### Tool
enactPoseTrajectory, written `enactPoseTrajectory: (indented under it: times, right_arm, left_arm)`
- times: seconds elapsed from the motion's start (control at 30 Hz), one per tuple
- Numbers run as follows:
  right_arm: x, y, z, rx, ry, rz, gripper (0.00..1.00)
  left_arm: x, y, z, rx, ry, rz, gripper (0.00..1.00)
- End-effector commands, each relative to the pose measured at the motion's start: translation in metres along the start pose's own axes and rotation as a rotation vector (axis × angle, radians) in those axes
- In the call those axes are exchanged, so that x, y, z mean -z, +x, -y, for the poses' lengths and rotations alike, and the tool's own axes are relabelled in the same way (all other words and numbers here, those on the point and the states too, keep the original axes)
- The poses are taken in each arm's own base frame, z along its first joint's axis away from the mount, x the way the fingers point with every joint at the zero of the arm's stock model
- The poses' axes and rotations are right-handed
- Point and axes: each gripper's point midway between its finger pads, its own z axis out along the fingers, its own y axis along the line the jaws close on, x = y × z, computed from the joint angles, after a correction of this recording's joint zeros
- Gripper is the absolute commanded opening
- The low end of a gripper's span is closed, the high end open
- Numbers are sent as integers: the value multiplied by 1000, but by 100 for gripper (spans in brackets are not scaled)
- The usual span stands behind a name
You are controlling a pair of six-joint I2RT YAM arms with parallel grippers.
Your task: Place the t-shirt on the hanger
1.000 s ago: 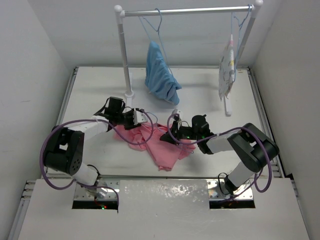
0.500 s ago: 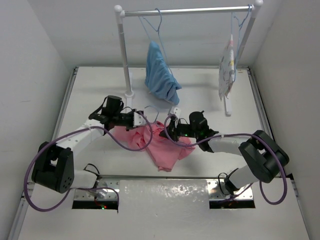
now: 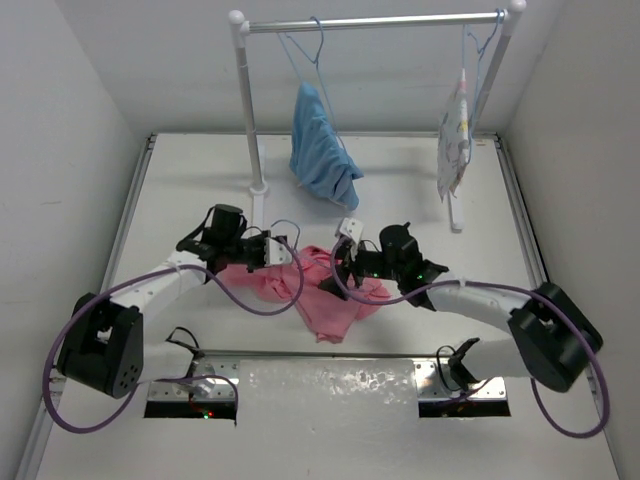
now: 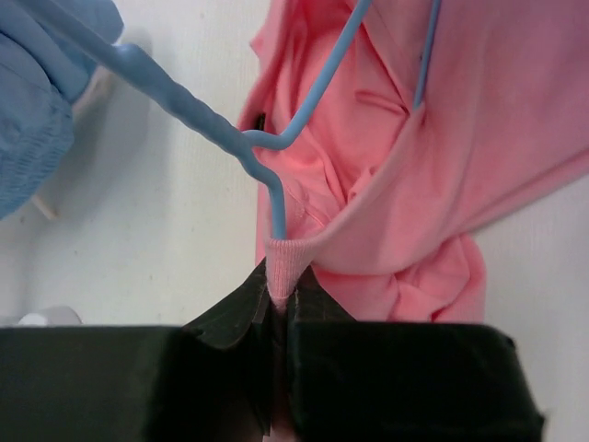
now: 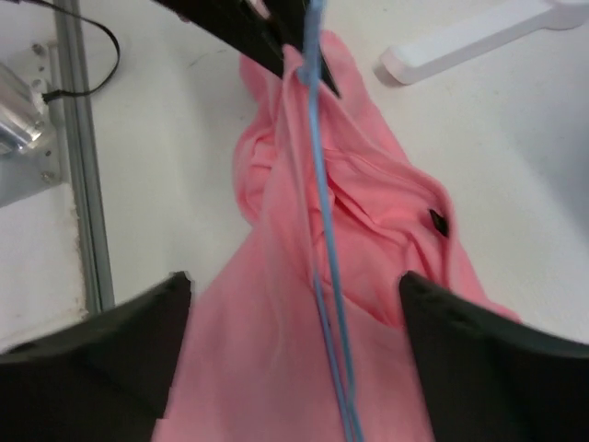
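My left claw (image 4: pixel 283 285) closed down from half-open, now pinching ribbed edge of t-shirt (image 4: pixel 479 120) where hanger (image 4: pixel 276 138) wire runs in. My right claw (image 5: pixel 290 281) let go, jaws swung wide, pink cloth and wire lying loose between them. Left arm (image 3: pixel 150 285) and right arm (image 3: pixel 480 298) stretched flatter, elbows dropped outward toward near edge.

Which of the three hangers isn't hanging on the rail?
The hanger down by the table, threaded into the t-shirt, whose collar the left gripper pinches. The other two hang from the rail, bearing blue cloth and white cloth.
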Motion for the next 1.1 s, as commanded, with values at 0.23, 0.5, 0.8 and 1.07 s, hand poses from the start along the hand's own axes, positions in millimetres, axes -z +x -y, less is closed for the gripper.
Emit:
enactPoseTrajectory:
  times: [0.23, 0.5, 0.8, 1.07]
  right_arm:
    - [54, -15, 74, -219, 594, 88, 43]
    - [-4, 13, 86, -351, 536, -49, 49]
    - [9, 69, 104, -406, 678, -193, 0]
    - [93, 91, 126, -525, 859, -94, 0]
  left_arm:
    - [10, -1, -11, -216, -56, -23, 0]
    - [13, 5, -7, -208, -66, -53, 0]
    - [17, 0, -14, -173, -96, -49, 0]
    - [67, -15, -56, -14, -168, 149, 0]
